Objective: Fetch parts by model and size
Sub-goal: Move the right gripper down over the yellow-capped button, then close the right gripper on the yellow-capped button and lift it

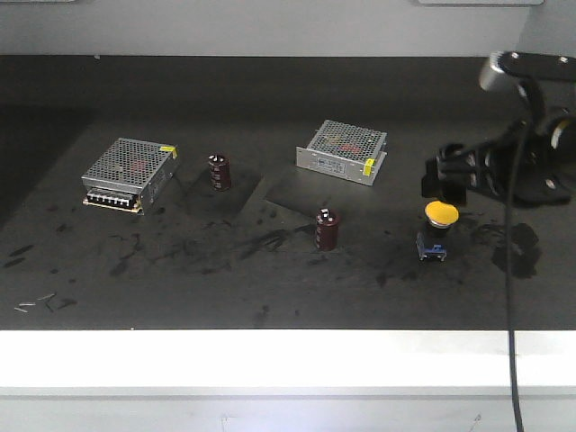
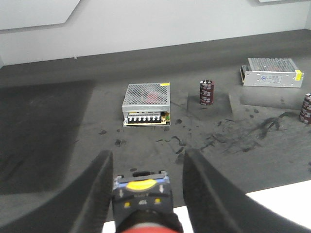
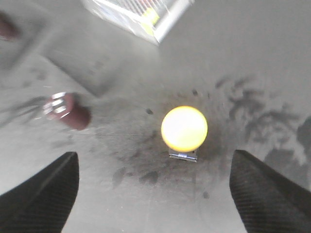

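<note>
The yellow-capped push-button switch (image 1: 440,216) stands upright on the dark table, with its blue-grey base (image 1: 432,248) toward the front. From above, its cap (image 3: 184,128) lies just beyond my right gripper (image 3: 155,154). That gripper is open, its fingers far apart, and it hovers just behind the switch (image 1: 445,175). The red-capped switch (image 2: 142,191) sits between the fingers of my left gripper (image 2: 148,153), base pointing away and red cap at the bottom edge. The left finger (image 2: 92,194) touches its body; a narrow gap shows on the right. The left arm is outside the front view.
Two silver perforated boxes (image 1: 130,171) (image 1: 342,151) and two maroon capacitors (image 1: 220,171) (image 1: 328,229) stand on the mat. The table's white front edge (image 1: 288,360) runs along the near side. A black cable (image 1: 511,297) hangs down at the right.
</note>
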